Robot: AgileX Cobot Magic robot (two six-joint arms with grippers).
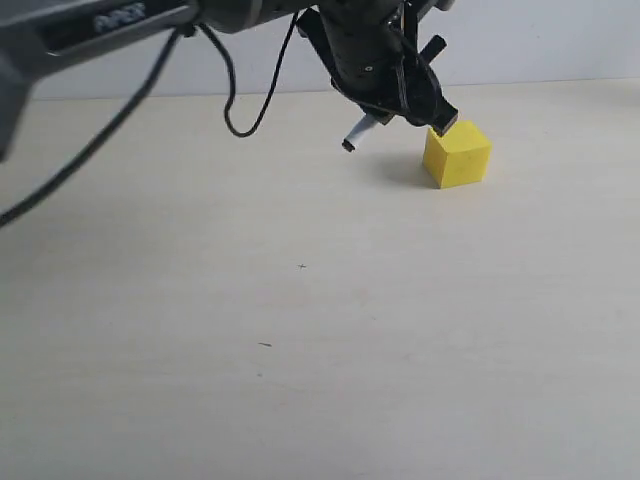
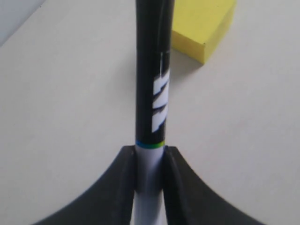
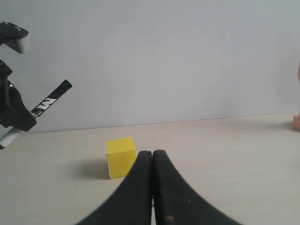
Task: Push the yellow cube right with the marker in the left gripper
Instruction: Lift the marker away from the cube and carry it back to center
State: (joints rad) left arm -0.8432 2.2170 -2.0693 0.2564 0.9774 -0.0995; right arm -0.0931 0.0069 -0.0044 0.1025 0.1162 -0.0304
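The yellow cube [image 1: 457,153] rests on the pale table towards the back right. My left gripper [image 1: 438,115] hangs just above and left of it, shut on the marker [image 1: 361,129]. The marker's white barrel and small black end slant down to the left, clear of the table. One black fingertip sits at the cube's upper left corner; I cannot tell if they touch. In the left wrist view the left gripper [image 2: 150,157] clamps the marker [image 2: 152,93] on its white barrel, with the cube [image 2: 201,26] beyond. My right gripper [image 3: 152,155] is shut and empty, well away from the cube [image 3: 121,157].
A black cable [image 1: 235,110] loops down from the left arm. A white wall runs behind the table. A pinkish object [image 3: 296,110] shows at the edge of the right wrist view. The marker [image 3: 49,101] also shows there, slanting upward.
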